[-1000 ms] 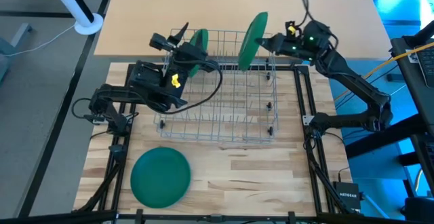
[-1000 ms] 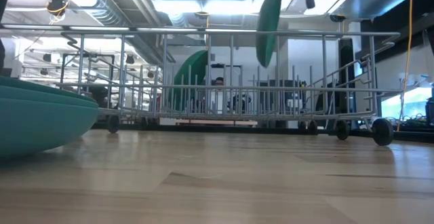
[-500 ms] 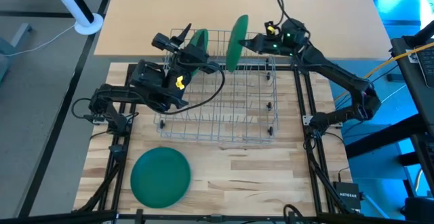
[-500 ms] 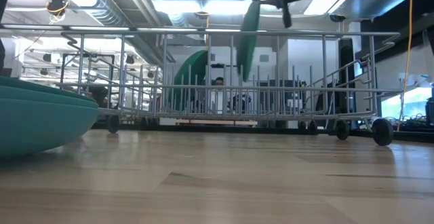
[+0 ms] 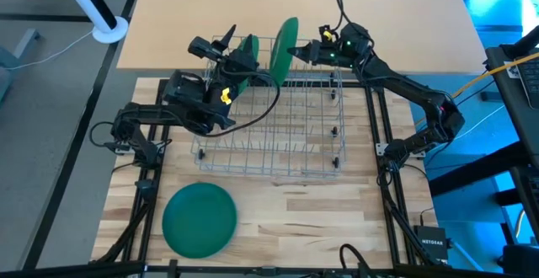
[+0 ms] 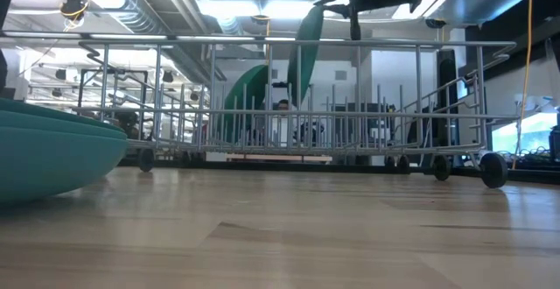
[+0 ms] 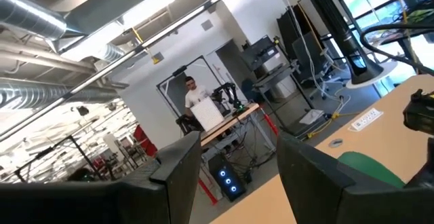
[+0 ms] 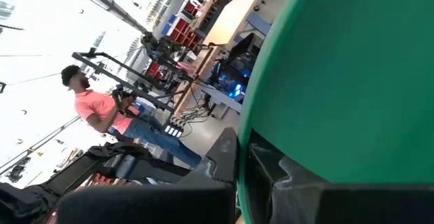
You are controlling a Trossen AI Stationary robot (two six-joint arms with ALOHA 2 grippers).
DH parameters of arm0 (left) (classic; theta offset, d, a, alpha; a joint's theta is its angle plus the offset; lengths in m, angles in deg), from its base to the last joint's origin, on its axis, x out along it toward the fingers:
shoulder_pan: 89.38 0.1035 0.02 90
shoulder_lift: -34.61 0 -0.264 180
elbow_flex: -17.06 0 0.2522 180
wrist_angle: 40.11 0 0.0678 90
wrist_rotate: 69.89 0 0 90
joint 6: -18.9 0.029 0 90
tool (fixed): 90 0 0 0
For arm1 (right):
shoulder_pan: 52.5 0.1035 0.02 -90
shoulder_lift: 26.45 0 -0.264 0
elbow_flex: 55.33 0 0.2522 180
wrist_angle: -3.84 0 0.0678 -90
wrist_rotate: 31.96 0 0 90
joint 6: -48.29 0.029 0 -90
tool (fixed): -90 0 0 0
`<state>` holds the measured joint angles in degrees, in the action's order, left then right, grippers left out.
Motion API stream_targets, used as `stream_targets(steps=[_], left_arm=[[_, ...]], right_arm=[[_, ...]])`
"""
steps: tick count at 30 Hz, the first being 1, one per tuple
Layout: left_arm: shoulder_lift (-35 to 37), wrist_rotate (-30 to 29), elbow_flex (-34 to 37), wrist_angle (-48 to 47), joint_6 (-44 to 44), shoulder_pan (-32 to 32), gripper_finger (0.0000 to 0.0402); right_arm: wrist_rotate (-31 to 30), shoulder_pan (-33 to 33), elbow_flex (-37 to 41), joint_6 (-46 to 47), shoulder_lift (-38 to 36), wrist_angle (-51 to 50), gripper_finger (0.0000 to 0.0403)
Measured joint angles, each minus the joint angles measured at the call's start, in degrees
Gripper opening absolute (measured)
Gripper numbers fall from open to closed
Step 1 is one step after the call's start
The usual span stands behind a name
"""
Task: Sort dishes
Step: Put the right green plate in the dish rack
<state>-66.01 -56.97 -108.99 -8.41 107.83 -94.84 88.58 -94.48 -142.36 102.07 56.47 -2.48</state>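
Note:
A green plate stands on edge in the air over the far part of the wire rack, with my right gripper shut on it. In the low view its lower part reaches below the rack's top rail. A second green plate stands upright between the tines at the rack's far left. My left gripper hovers open next to that plate, with nothing between its fingers. More teal plates lie flat on the table near the front left. My right gripper pinches the plate's rim on the side toward the table's right, one finger on each face. The fingers come in about level from the right. The plate stands upright on edge, lifted clear, its lower part inside the rack's outline.
The rack's upright tines and wire walls surround the slots. The wooden board is bare in front of the rack, to the right of the flat plates. A person stands in the room beyond the table.
My right gripper has carried the upright plate toward the table's left and a little down, from over the rack's far middle to next to the racked plate. The plate's lower edge has sunk further below the rack's top rail. The left arm has kept its place.

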Motion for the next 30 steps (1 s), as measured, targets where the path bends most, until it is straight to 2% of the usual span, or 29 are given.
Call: stream_targets(steps=[5, 12, 30], left_arm=[[0.0, 0.0, 0.0, 0.0, 0.0, 0.0, 0.0182], [0.0, 0.0, 0.0, 0.0, -0.3, 0.0, 0.0182], [0.0, 0.0, 0.0, 0.0, -0.4, 0.0, 0.0182]], right_arm=[[-0.3, 0.0, 0.0, -0.2, 0.0, -0.6, 0.001], [-2.7, 0.0, 0.0, -2.8, 0.0, -6.5, 0.001], [-3.8, 0.0, 0.0, -3.0, 0.0, -4.5, 0.001]])
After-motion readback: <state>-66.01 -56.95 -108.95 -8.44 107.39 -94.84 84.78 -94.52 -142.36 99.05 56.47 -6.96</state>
